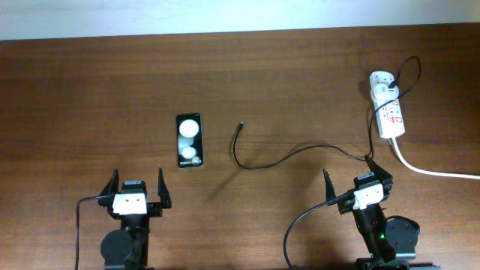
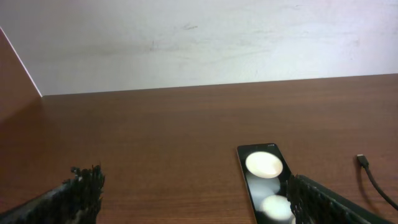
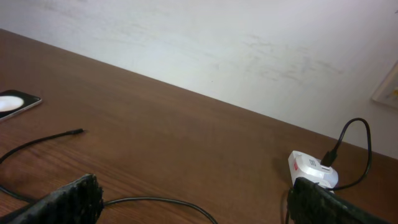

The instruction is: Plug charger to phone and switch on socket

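The black phone (image 1: 189, 140) lies flat on the table, its screen showing two white spots; it also appears as the phone (image 2: 264, 180) and the phone (image 3: 15, 102). The charger (image 1: 259, 166) is a thin black cable. Its loose plug tip (image 1: 241, 126) rests right of the phone, and its far end enters the adapter on the white socket (image 1: 388, 109) at the right. My left gripper (image 1: 137, 180) stands open just in front of the phone, holding nothing. My right gripper (image 1: 352, 174) is open over the cable (image 3: 155, 200), near the socket (image 3: 311, 168).
A thick white mains cord (image 1: 427, 171) runs from the socket off the right edge. A pale wall (image 2: 199, 43) borders the far side of the brown table (image 1: 90, 90). Black robot cables (image 1: 79, 225) hang by both arm bases.
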